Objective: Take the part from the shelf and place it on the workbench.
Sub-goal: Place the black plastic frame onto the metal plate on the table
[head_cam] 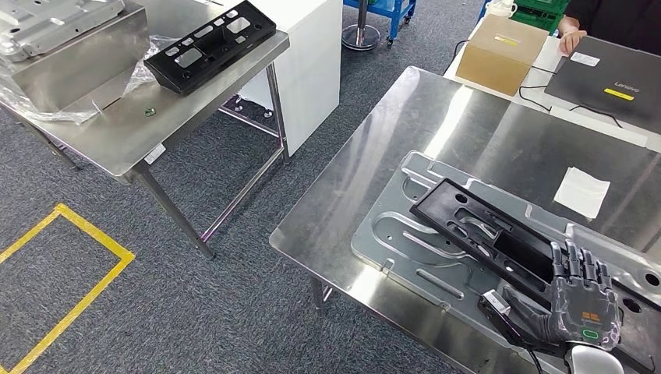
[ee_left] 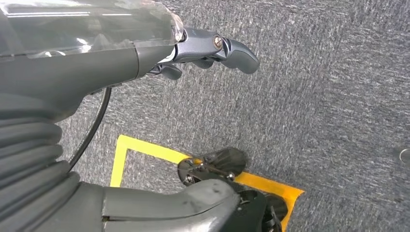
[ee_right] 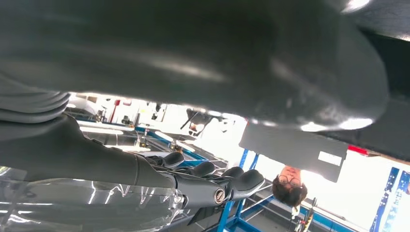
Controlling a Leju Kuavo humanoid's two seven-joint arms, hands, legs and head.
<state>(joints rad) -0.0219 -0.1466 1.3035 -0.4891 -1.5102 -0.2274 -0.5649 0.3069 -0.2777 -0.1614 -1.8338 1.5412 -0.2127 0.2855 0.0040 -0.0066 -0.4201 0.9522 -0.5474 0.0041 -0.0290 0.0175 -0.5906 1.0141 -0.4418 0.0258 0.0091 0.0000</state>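
Head view, left to right. Far left: steel shelf table (head_cam: 156, 117) with a second black frame (head_cam: 210, 35) lying on it beside crumpled plastic wrap (head_cam: 47, 109). Yellow floor tape (head_cam: 86, 234) marks the carpet below.

Left hand (ee_left: 212, 50) hangs over the carpet in its wrist view, fingers open and nearly straight, nothing in them.

Centre right: workbench (head_cam: 374, 148), steel top, carrying a grey metal fixture plate (head_cam: 405, 241). The part (head_cam: 483, 230), a long black plastic frame, lies flat on that plate, running diagonally toward the near right corner.

Right hand (head_cam: 581, 300) rests at the near end of the part, fingers spread over its top; it is open, not gripping. Its wrist view is mostly dark underside.

Farther right: a white paper slip (head_cam: 581, 191), a cardboard box (head_cam: 503, 51), a laptop (head_cam: 612, 78), a person's hand (head_cam: 571, 39) at the far edge.

Judgement: placement looks nearly complete. To finish well, the fingers should come away without dragging the frame, and the hand should lift straight up so the frame stays seated on the plate.
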